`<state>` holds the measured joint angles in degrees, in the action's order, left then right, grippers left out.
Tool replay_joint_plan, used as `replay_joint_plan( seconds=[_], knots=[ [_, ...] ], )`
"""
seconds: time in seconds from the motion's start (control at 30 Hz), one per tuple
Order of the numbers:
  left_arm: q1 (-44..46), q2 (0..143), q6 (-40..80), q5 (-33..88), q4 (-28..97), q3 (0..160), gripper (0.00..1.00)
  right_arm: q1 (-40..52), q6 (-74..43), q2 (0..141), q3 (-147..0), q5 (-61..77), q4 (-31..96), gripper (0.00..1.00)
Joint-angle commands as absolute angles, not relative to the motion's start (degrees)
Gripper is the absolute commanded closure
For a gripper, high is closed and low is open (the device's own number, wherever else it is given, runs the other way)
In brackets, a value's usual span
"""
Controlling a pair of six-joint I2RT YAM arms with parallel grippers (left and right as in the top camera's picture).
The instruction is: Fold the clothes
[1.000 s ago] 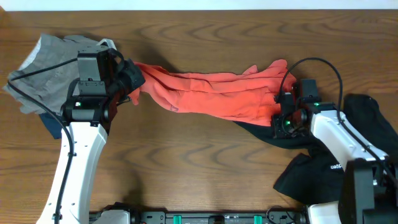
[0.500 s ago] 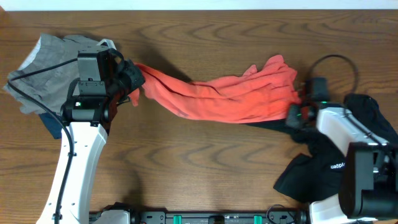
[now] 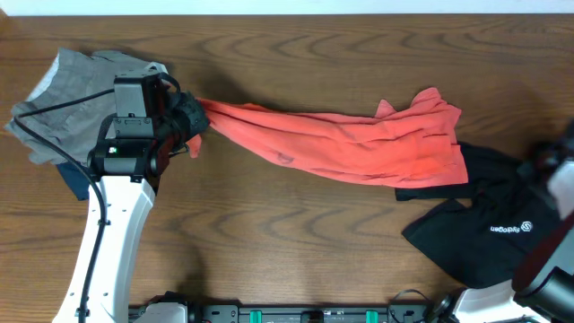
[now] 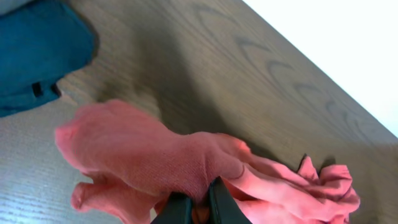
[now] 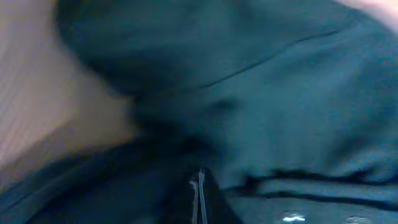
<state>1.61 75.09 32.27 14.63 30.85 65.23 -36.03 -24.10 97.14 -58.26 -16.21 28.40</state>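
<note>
The coral-red T-shirt (image 3: 359, 148) lies stretched in a long bunched band across the table. My left gripper (image 3: 191, 121) is shut on its left end; in the left wrist view the jaws (image 4: 196, 200) pinch a fold of the coral fabric (image 4: 155, 162). The shirt's right end lies loose over the black garment (image 3: 484, 220), which shows a small white logo. My right gripper (image 3: 545, 160) is blurred at the far right edge, apart from the coral shirt. In the right wrist view its fingers (image 5: 198, 193) are pressed together over dark fabric (image 5: 261, 93).
A grey garment (image 3: 72, 90) lies crumpled at the back left, behind the left arm. A blue cloth (image 3: 76, 179) lies beside it and shows in the left wrist view (image 4: 37, 50).
The right gripper dragged the black garment rightward, the shirt's right end shifting along with it, and moved to the far right edge. The black garment is still partly covered. The left gripper stayed put.
</note>
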Motion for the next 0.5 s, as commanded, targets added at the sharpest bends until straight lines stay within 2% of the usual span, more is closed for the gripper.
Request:
replay_joint_plan(
  seconds=[0.0, 0.1, 0.27, 0.47],
  knots=[
    [1.5, 74.2, 31.3, 13.8, 31.0, 65.8, 0.94, -40.0, -26.8, 97.6, -63.1, -19.4, 31.2, 0.99],
    [1.5, 74.2, 31.3, 13.8, 31.1, 65.8, 0.94, -41.3, -25.4, 97.6, -67.2, -16.3, 35.0, 0.99],
    [1.5, 74.2, 31.3, 13.8, 31.2, 65.8, 0.94, -38.3, -12.5, 97.6, -69.7, 14.0, 37.3, 0.93],
    [1.5, 74.2, 31.3, 13.8, 32.4, 65.8, 0.94, -29.7, -8.2, 97.6, -64.8, 13.5, 39.0, 0.91]
  ],
)
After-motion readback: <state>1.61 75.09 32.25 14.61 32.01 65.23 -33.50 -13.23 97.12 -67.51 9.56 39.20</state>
